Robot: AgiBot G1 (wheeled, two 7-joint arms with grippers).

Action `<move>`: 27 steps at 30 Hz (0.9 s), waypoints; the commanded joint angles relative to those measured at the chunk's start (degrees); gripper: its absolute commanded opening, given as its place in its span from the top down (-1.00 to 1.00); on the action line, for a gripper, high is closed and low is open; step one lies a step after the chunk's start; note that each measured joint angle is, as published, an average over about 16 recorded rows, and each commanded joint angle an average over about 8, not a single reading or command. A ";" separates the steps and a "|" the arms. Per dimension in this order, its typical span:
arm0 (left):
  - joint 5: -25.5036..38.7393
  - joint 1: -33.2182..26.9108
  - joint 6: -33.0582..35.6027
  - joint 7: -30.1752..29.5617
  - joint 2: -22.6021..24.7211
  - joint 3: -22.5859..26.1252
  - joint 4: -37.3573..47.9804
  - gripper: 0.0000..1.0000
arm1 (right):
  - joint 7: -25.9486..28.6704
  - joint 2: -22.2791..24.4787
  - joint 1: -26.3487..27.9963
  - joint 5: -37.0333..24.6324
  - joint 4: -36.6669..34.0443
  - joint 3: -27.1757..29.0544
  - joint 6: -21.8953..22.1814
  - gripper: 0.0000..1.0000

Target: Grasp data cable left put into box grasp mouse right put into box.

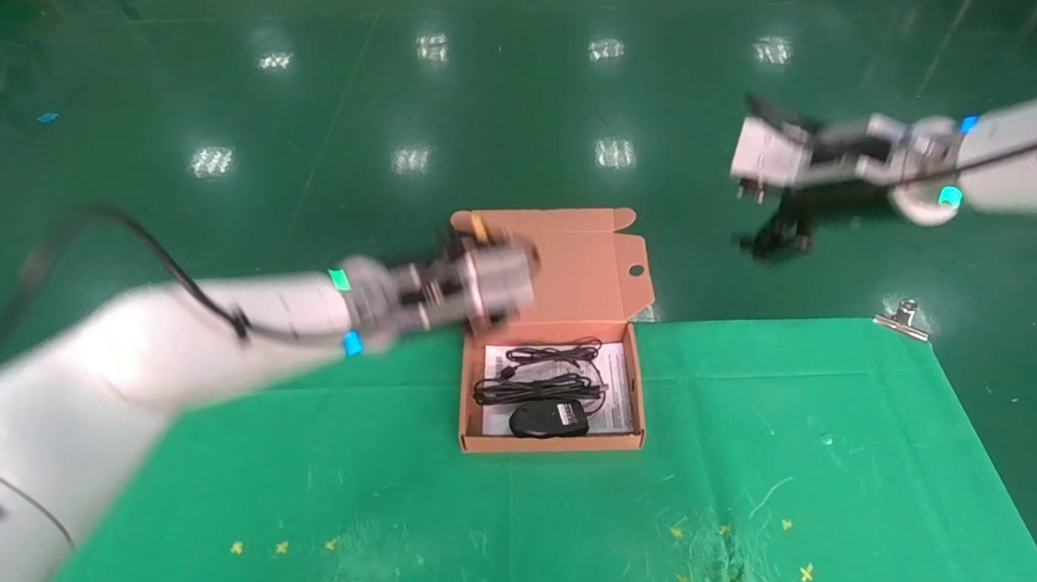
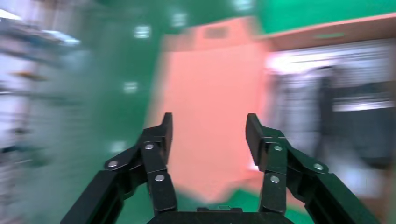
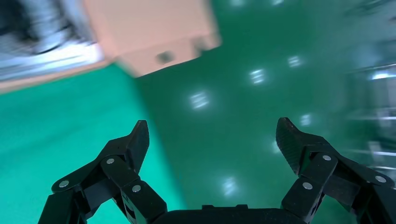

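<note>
Both items down inside the box (image 1: 469, 397) on the green cloth (image 1: 312, 492): cable (image 1: 535, 387) coiled mid-tray, mouse (image 1: 548, 419) just in front of it. Left gripper (image 2: 209, 134) about half open and empty over the raised lid (image 1: 587, 276). Right gripper (image 3: 212, 140) agape, empty, well off beyond the table above the floor (image 1: 375, 108).

No text can be read. The white sheet (image 1: 617, 385) lining the box (image 1: 553, 444) carries lines of print, too small to make out. The mouse (image 1: 547, 419) shows a pale mark, also unreadable.
</note>
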 commanded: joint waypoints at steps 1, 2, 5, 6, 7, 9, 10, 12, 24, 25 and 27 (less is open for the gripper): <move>0.41 -1.71 -1.63 0.28 -0.30 -0.35 0.07 -1.00 | -0.28 0.16 1.44 -0.68 0.43 0.01 0.57 -1.00; 0.49 -2.23 -2.00 0.34 -0.32 -0.45 0.31 -1.00 | -0.55 0.21 1.81 -1.12 0.66 -0.18 0.62 -1.00; 0.21 -2.84 -2.20 0.25 -0.50 -0.85 0.56 -1.00 | -0.94 0.38 2.16 -1.63 1.17 -0.29 0.53 -1.00; -0.04 -2.91 -2.06 0.14 -0.70 -1.14 0.52 -1.00 | -1.04 0.51 2.10 -1.64 1.47 -0.13 0.35 -1.00; -0.39 -2.73 -1.66 -0.03 -1.02 -1.53 0.25 -1.00 | -0.97 0.68 1.80 -1.38 1.81 0.22 0.03 -1.00; -1.38 -2.20 -0.55 -0.47 -1.87 -2.53 -0.47 -1.00 | -0.90 1.18 0.96 -0.59 2.72 1.27 -0.82 -1.00; -2.01 -1.72 0.26 -0.76 -2.44 -3.16 -1.02 -1.00 | -0.80 1.50 0.30 0.06 3.27 2.02 -1.40 -1.00; -3.45 -0.65 2.12 -1.43 -3.73 -4.59 -2.27 -1.00 | -0.58 2.25 -1.23 1.59 4.57 3.80 -2.78 -1.00; -12.63 6.20 13.94 -5.70 -11.94 -13.68 -10.23 -1.00 | 0.83 7.04 -11.02 11.27 12.81 15.13 -11.55 -1.00; -13.40 6.78 14.93 -6.06 -12.63 -14.45 -10.90 -1.00 | 0.95 7.45 -11.85 12.09 13.51 16.09 -12.29 -1.00; -14.93 7.92 16.90 -6.77 -14.00 -15.96 -12.23 -1.00 | 1.18 8.24 -13.47 13.70 14.88 17.97 -13.75 -1.00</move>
